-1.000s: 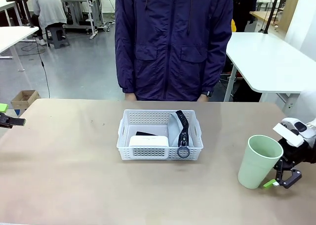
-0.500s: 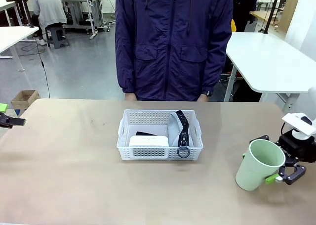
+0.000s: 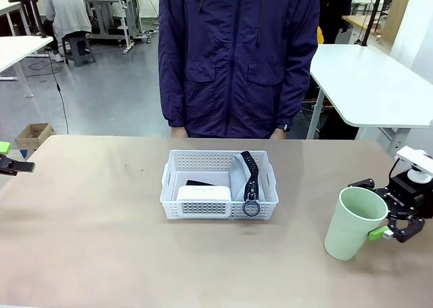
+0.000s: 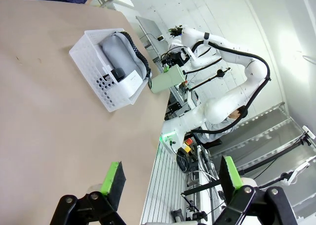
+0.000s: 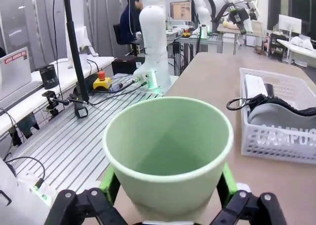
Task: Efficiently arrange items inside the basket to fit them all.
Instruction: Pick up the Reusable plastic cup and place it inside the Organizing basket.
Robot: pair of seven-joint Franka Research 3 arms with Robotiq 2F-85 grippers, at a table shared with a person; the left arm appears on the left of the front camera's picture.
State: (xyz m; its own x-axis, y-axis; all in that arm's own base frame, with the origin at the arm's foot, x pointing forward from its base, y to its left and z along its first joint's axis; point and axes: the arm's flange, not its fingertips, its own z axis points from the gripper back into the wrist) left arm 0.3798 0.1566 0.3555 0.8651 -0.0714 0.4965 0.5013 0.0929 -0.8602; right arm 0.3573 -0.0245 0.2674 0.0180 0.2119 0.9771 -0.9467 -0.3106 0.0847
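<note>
The white basket (image 3: 216,156) sits mid-table. Inside lie a white box (image 3: 203,193), a black stapler (image 3: 198,183) peeking out behind it, and a grey soft case (image 3: 238,178) whose black strap and ring (image 3: 251,207) hang over the near rim. The pale green cup (image 3: 352,223) stands upright at the right. My right gripper (image 3: 369,210) is open around it, a green pad on each side; in the right wrist view the cup (image 5: 168,151) sits between the fingers (image 5: 224,180). My left gripper (image 4: 172,178) is open and holds nothing, at the table's left edge (image 3: 13,164).
A person in a dark blue jacket (image 3: 237,57) stands at the far edge behind the basket, hands low at the table edge. Bare brown tabletop (image 3: 101,213) lies between the basket and both grippers. A white table (image 3: 372,84) stands behind at the right.
My right gripper swung from the cup's near right side to straddle it. The cup tipped right half a second ago and now stands upright. The left arm has not moved.
</note>
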